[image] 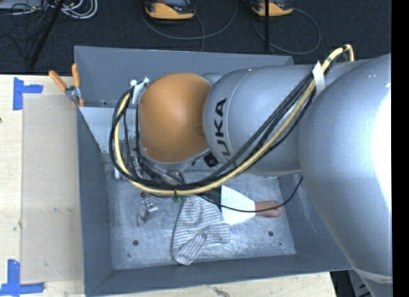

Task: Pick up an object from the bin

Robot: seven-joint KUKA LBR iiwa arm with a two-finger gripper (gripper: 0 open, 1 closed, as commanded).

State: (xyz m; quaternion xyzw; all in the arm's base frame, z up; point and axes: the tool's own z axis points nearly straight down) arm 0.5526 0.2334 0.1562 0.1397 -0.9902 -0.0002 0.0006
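Grey metal bin [96,238], speckled floor mostly bare at left. Arm bent down into it from right, orange cover [172,117] and looped cables [121,149] hiding most of the wrist; likely lowered that way to reach the floor. Gripper [148,210] poking out below the cover, low over bare floor left of centre; cannot tell how far open, nothing seen in it. Just right of it, striped grey cloth [199,228], crumpled and loose on the floor: nearest thing, probable target, apart from gripper. Further right, white card [238,205] against the cloth's upper edge, then red handle [268,210] sticking out past the card, under the arm.
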